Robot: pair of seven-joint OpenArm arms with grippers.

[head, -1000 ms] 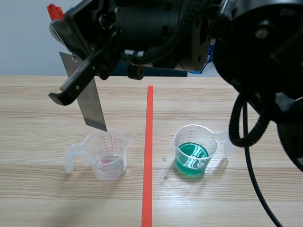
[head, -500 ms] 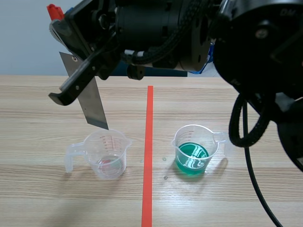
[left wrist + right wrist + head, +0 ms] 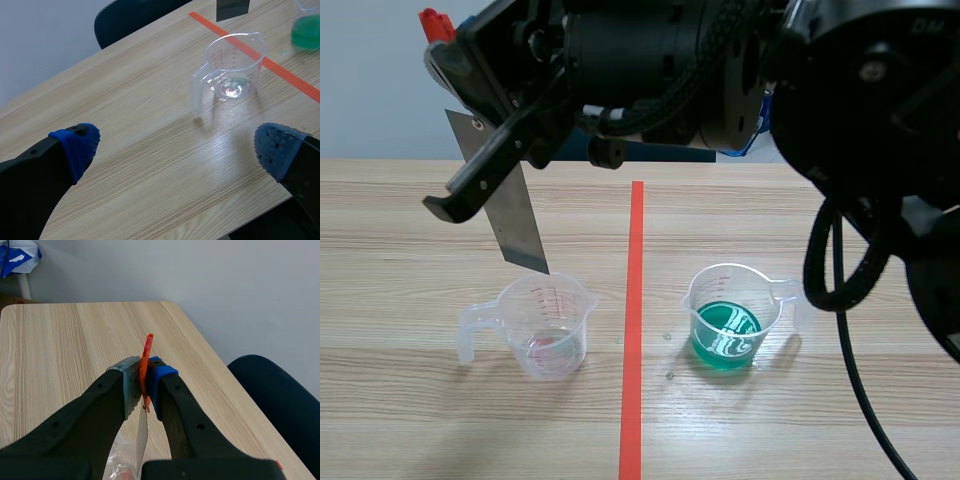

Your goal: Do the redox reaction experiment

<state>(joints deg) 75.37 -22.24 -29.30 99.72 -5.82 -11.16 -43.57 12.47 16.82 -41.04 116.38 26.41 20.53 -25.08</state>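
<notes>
– Wooden table (image 3: 420, 420) with a pale wall behind it. How many cups stand on it?

– Two clear measuring cups, one on each side of the single orange-red tape line (image 3: 634, 300). Starting at the left, the left gripper (image 3: 175, 145) is spread wide and holds nothing. The nearly empty cup (image 3: 231, 70) stands ahead of it.

– Nearly empty?

– Only a thin film at the bottom, faintly red. One grey metal strip (image 3: 510, 215) hangs over that cup, tilted, with its lower corner near the rim.

– What holds the strip?

– The right gripper (image 3: 142, 375), which reaches across from the right side. Its fingers are clamped on the orange-red piece that the strip hangs from.

– And right of the line?

– The second cup (image 3: 730, 315), about a third full of green liquid, with nothing touching it.
</notes>
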